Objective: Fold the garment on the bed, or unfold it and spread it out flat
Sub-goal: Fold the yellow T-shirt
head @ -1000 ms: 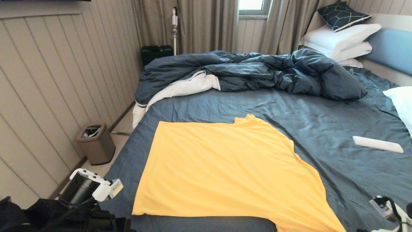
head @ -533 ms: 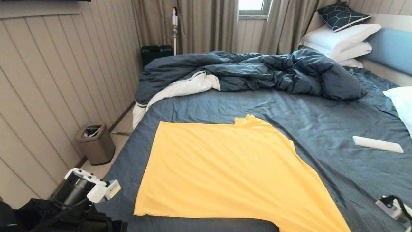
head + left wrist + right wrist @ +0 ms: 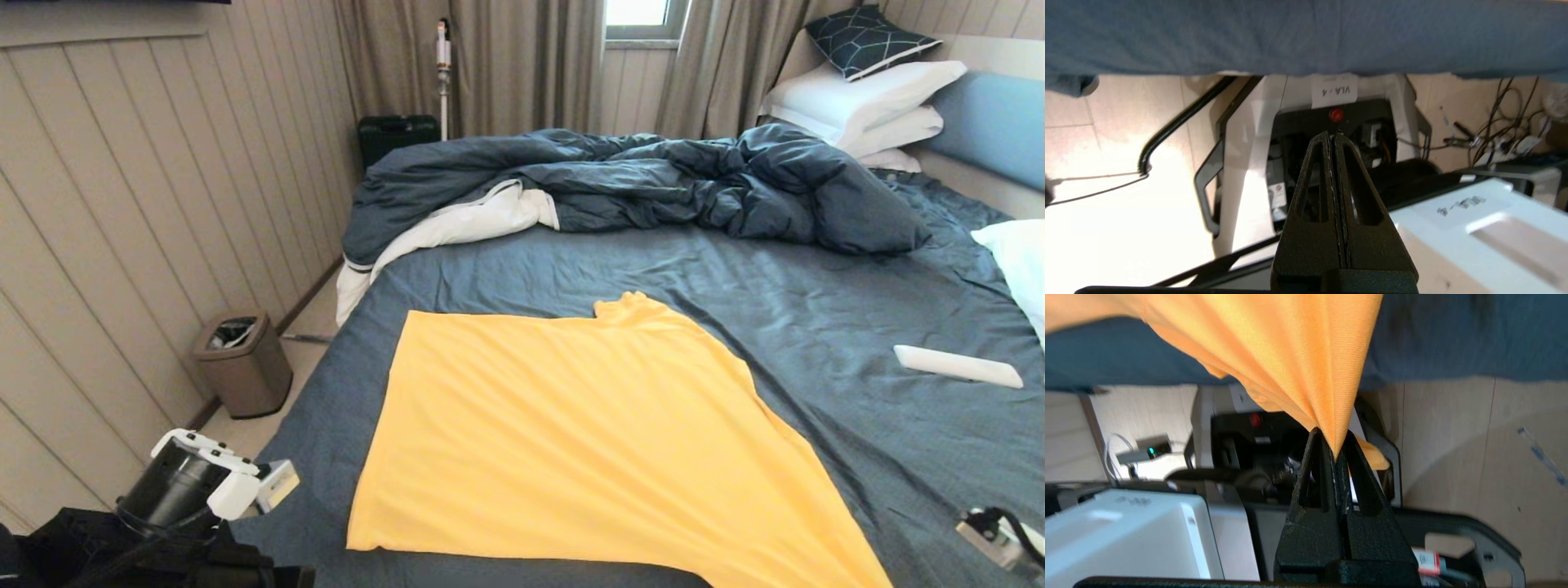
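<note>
The plain bright yellow short-sleeved T-shirt [image 3: 571, 441] lies mostly flat on the near half of the wide bed with the wrinkled dark blue-grey sheet [image 3: 816, 286], and its near left corner has slid slightly rightward since a second ago. The right gripper [image 3: 1336, 455], by the bed's near right corner and largely cut off in the head view, has its fingers clamped on a hanging corner. The left gripper [image 3: 1333, 139], lowered beside the near left corner, has its fingers closed on nothing.
</note>
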Motion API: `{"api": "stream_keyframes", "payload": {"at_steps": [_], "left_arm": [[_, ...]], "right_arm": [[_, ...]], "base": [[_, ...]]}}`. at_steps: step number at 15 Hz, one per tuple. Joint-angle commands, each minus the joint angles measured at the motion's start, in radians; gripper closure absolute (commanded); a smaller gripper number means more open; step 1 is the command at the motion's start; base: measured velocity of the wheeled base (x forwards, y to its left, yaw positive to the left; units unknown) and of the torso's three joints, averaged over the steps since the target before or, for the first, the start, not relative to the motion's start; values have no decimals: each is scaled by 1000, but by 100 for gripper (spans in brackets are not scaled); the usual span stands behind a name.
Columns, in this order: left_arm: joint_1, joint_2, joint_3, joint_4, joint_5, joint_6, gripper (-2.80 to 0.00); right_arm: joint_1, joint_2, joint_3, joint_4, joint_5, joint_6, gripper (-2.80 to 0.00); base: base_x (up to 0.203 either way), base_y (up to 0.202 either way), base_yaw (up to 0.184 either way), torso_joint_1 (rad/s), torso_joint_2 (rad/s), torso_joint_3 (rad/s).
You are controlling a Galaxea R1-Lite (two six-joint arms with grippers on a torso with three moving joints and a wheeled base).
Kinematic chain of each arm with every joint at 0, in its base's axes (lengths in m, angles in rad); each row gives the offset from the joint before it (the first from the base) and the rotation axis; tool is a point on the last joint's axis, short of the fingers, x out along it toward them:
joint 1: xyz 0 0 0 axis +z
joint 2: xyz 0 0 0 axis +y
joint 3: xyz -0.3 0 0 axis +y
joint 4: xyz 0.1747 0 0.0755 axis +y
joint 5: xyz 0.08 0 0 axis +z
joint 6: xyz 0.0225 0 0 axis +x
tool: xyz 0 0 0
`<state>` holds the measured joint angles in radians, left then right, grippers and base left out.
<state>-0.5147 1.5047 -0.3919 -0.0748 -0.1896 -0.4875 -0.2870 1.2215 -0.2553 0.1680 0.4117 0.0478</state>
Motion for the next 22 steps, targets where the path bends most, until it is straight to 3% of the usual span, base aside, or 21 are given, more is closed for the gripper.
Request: {"api": "stream_keyframes", "payload": {"at_steps": [1, 10, 13, 17, 21, 22], "left_arm": [[0, -33, 2, 23, -1, 6, 0], [-1, -97, 24, 78, -5, 13, 0], [1, -98, 21, 94, -34, 13, 0], [1, -38, 2, 81, -39, 8, 0], [7, 10, 14, -17, -39, 1, 0], [10, 37, 14, -34, -36, 1, -280]], "right_arm": [[2, -12, 4, 24, -1, -7, 0], [2, -55, 62, 48, -4, -23, 0], [3, -56, 67, 47, -4, -25, 0], [4, -30, 50, 39, -2, -23, 0], [3, -46, 31, 41, -2, -20, 0], [3, -46, 30, 39, -2, -19, 0]], "base": [[0, 0, 0, 0, 0, 0], [0, 0, 0, 0, 0, 0], [0, 0, 0, 0, 0, 0], [0, 0, 0, 0, 0, 0], [0, 0, 0, 0, 0, 0], [0, 0, 0, 0, 0, 0]]}}
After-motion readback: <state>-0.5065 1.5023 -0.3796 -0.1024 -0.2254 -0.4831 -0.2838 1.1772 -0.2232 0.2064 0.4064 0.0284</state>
